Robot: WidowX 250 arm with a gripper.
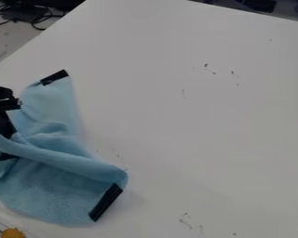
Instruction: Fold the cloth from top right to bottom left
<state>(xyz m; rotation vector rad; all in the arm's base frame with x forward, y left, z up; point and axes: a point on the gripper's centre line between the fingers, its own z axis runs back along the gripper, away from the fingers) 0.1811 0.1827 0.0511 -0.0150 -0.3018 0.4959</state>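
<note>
Table (201, 121): white, hard, smooth, spread under cloth and well beyond its right side. Blue cloth (55, 188): soft, matt, thick ridge slanting across middle, lower edge rounded. Fold seemed partly made; stretch above ridge probably still needed bringing over, creases flattening. Black gripper (15, 119): at cloth's left side; wide, narrow or gripping, could not tell. Dark strips (106, 202): straight-edged, at cloth's upper end and lower right.
</note>
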